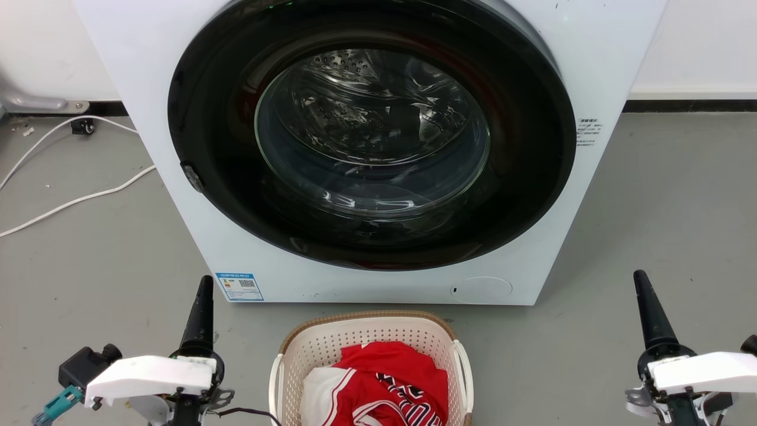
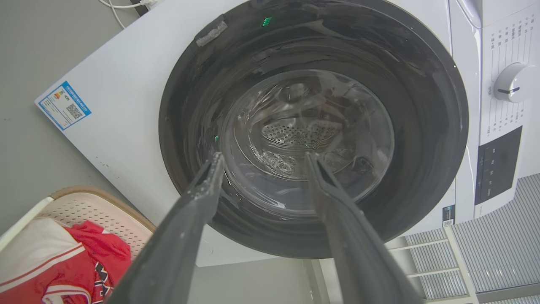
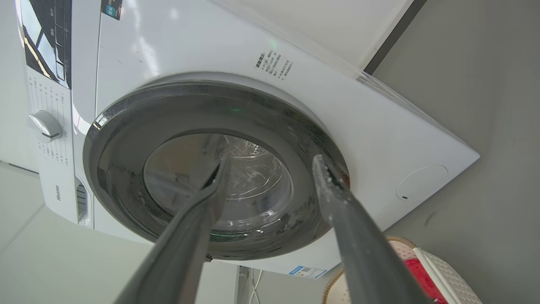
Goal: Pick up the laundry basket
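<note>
Standing on the grey floor (image 1: pixel 650 236), the laundry basket (image 1: pixel 319 352) is located at the bottom centre of the head view. Its brown rim is set near the lower front panel of the washing machine (image 1: pixel 532 272), but apart from it. A red and white garment (image 1: pixel 396 378) is contained in the basket. The basket is flanked by both grippers and touched by neither. The left gripper (image 2: pixel 261 156) is positioned near its left side, and the right gripper (image 3: pixel 270 158) well off to its right. In each wrist view the two dark fingers are spread with a clear gap, and nothing is held between them. The machine's round glass door (image 1: pixel 372 130) is seen beyond the fingertips. A blue label (image 1: pixel 239 286) is fixed at the panel's lower left corner. White cables (image 1: pixel 77 201) are laid on the floor to the machine's left.
</note>
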You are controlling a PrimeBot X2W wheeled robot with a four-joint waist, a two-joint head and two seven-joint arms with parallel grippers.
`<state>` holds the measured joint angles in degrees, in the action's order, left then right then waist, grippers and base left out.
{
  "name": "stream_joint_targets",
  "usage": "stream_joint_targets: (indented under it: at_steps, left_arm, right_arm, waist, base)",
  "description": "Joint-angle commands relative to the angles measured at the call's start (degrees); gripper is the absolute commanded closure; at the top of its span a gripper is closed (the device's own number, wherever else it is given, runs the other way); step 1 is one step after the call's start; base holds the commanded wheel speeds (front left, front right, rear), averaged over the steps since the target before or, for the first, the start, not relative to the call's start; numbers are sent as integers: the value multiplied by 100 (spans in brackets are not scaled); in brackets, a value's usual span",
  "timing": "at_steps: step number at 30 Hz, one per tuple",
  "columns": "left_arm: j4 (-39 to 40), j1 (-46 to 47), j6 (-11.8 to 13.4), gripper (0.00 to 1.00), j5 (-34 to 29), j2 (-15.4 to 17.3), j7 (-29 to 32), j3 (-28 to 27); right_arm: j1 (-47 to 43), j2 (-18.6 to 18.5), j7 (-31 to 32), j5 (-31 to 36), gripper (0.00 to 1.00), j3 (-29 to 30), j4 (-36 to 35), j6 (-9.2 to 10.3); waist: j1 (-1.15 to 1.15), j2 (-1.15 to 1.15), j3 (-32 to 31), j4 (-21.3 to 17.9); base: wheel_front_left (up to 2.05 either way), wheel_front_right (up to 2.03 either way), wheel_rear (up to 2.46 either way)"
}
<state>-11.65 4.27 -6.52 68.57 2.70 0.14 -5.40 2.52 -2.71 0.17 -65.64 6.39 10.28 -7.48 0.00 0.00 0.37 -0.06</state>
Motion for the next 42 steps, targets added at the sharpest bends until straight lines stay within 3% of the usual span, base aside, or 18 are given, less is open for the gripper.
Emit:
stream_joint_targets:
  at_steps: [1, 18, 42]
  left_arm:
    - [132, 80, 14, 0, -235, 16, -63, 36]
    - [250, -27, 89, 0, -1961, 19, -423, 228]
    - [302, -165, 11, 0, -3682, 22, -838, 327]
  right_arm:
    - [16, -16, -63, 284, 0, -18, -158, -1]
    - [-201, -18, -425, 2209, 0, -113, -479, -1]
    - [-471, -22, -839, 4191, 0, -173, -642, -1]
  waist:
    - [0, 0, -1, 2]
    - [0, 0, 7, -2]
    - [0, 0, 15, 11]
  base:
    - [0, 0, 0]
    - [0, 0, 0]
    - [0, 0, 0]
